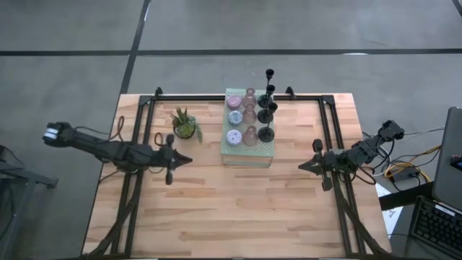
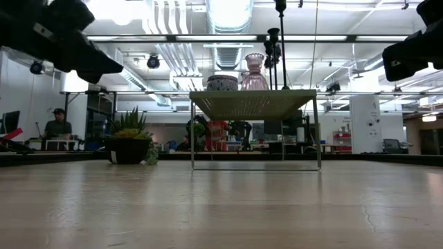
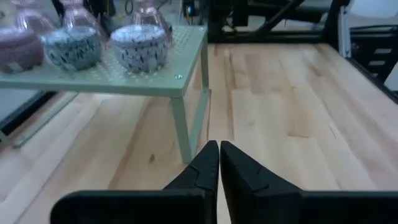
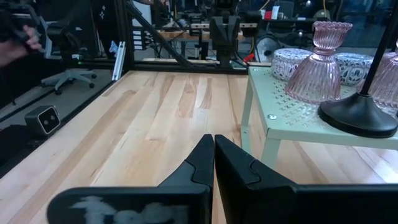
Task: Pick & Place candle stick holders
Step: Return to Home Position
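Note:
Several candle stick holders stand by their round bases on a pale green perforated stand [image 1: 247, 155] at the table's far middle: black slim-stemmed ones [image 1: 267, 108] on its right side, pink glass ones [image 1: 250, 114] in the middle, pale speckled ones [image 1: 234, 118] on its left. They also show in the right wrist view [image 4: 320, 62] and the left wrist view [image 3: 142, 45]. My left gripper [image 1: 189, 159] is shut and empty, left of the stand. My right gripper [image 1: 300, 166] is shut and empty, right of it.
A small green potted plant [image 1: 185, 125] stands left of the stand. A dark metal frame [image 1: 144, 108] runs along the table's left, right and far edges. Bare wood lies between the stand and the table's near edge. A person sits in the room behind [image 2: 58, 124].

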Controlling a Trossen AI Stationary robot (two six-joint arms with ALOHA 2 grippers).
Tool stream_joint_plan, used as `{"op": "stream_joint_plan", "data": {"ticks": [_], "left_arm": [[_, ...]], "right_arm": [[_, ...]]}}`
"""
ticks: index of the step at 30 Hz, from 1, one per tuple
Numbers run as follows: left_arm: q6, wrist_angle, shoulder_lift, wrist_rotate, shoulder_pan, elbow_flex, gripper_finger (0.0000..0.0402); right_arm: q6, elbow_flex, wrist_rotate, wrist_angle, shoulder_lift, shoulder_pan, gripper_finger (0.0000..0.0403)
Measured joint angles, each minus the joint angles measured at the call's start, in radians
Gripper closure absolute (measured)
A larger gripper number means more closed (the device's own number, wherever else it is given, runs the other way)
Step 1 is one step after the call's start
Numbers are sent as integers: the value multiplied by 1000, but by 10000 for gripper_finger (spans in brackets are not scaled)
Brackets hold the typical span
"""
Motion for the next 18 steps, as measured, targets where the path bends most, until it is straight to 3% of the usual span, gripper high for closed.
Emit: {"op": "stream_joint_plan", "data": {"ticks": [18], "left_arm": [[145, -81, -507, -30, 1, -182, 380]], "right_arm": [[3, 0, 0, 0, 0, 0, 394]]}}
